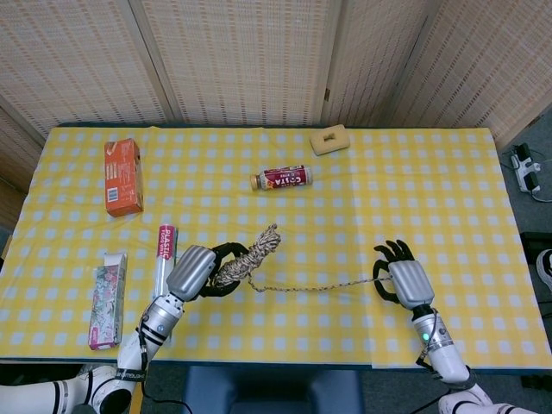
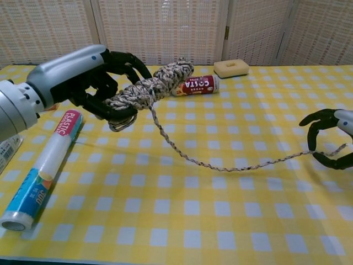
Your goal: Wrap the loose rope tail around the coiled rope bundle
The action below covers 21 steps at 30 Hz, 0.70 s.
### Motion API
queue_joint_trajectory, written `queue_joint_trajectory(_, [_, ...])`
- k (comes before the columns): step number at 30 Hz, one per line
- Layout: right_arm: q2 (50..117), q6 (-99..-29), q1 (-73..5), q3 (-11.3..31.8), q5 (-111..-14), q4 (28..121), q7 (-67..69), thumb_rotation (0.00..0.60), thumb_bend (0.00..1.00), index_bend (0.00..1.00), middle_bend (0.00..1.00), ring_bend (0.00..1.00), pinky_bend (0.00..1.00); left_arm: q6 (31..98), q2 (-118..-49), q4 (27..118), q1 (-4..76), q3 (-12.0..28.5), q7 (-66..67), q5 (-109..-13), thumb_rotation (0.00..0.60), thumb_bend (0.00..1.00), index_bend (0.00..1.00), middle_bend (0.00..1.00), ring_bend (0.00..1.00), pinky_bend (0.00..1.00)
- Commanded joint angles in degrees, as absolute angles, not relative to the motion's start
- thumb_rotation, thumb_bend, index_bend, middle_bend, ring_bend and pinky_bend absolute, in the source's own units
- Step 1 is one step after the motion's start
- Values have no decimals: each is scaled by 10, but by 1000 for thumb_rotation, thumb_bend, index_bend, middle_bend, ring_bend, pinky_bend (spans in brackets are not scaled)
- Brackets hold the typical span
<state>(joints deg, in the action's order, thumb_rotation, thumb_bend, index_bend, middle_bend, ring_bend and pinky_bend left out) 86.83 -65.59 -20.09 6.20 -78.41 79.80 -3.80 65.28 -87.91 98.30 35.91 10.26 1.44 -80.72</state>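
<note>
Chest view: your left hand (image 2: 91, 77) is gripping the rope bundle (image 2: 150, 88) above the table (image 2: 220, 221); your right hand (image 2: 331, 138) is pinching the rope tail (image 2: 231, 165), drawing it out for wrapping.

A yellow-and-white checked tabletop (image 1: 431, 190) carries a small Costa coffee bottle with a red label (image 1: 282, 178) lying on its side near the middle. Beyond the bottle, towards the far edge, sits a beige sponge block (image 1: 329, 139). Left of the bottle lies an orange carton (image 1: 123, 176); nearer the front edge lie a plastic-wrap roll (image 1: 162, 259) and a floral-patterned box (image 1: 108, 299).
</note>
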Motion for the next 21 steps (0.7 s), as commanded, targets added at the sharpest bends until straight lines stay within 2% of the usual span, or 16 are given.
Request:
queue_joint_trajectory(1, [837, -654, -221, 96, -775, 845, -27, 600, 455, 652, 217, 86, 0, 651, -867, 1010, 363, 97, -13, -828, 600, 739, 776, 772, 793, 856])
queue_joint_trajectory(12, [826, -600, -306, 188, -702, 938, -46, 600, 456, 652, 217, 85, 0, 622, -858, 1046, 401, 84, -17, -900, 600, 738, 776, 772, 793, 856])
queue_joint_trajectory(21, [836, -601, -350, 223, -675, 992, -52, 600, 455, 652, 217, 84, 0, 579, -884, 1053, 430, 88, 67, -865, 600, 737, 774, 772, 789, 856])
